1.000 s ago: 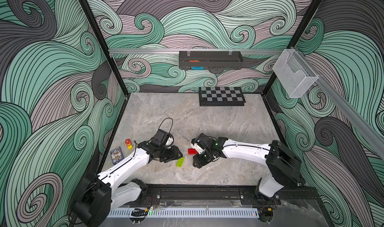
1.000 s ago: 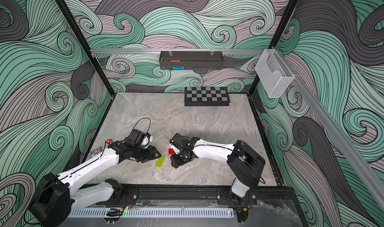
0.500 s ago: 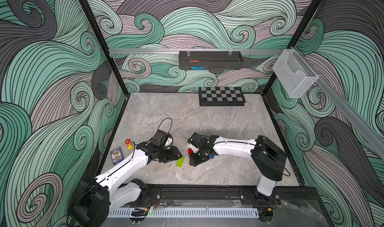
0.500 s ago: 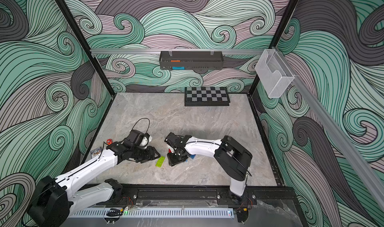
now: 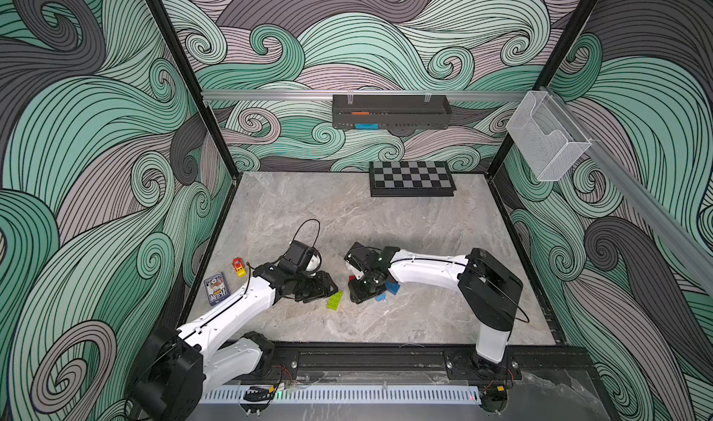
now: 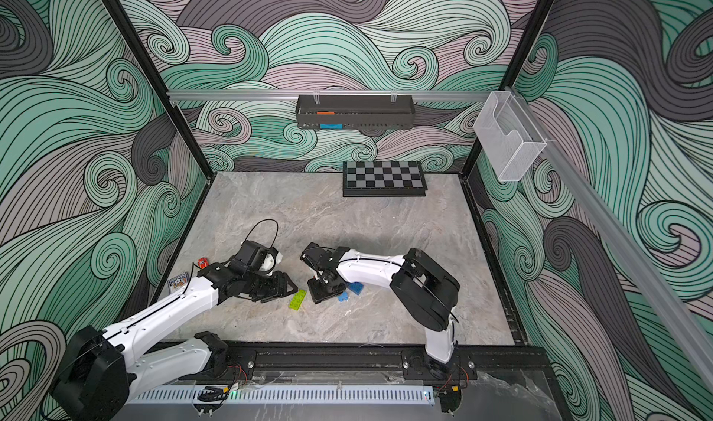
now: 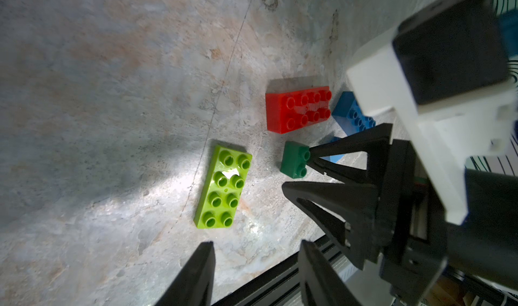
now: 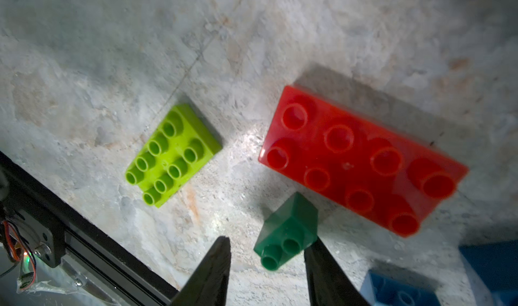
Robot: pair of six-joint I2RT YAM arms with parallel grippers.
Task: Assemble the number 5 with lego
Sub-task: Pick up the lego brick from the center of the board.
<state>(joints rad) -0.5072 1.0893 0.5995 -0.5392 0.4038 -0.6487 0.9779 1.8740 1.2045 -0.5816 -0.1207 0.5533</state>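
The marble bench (image 5: pixel 409 294) carries everything, with a checkered board (image 5: pixel 412 178) at its far edge. The 2 white arms reach toward each other near the front. The left hand (image 7: pixel 255 251) hovers beside the lime green brick (image 7: pixel 222 188), its fingers spread with nothing between them. The right hand (image 8: pixel 266 259) is lowered over the dark green brick (image 8: pixel 288 231); one finger touches the brick's side and the other stands apart from it, so the fingers are spread and not pinching. The red brick (image 8: pixel 361 158) lies flat, studs up, just beside the dark green one. The lime green brick lies flat and apart from both. The dark blue brick (image 7: pixel 349 114) sits just past the red one, and the light blue brick (image 5: pixel 381 298) lies near it. None of the 5 bricks are joined. At the left edge lie a patterned card box (image 5: pixel 216 288) and a small toy car (image 5: pixel 239 266).
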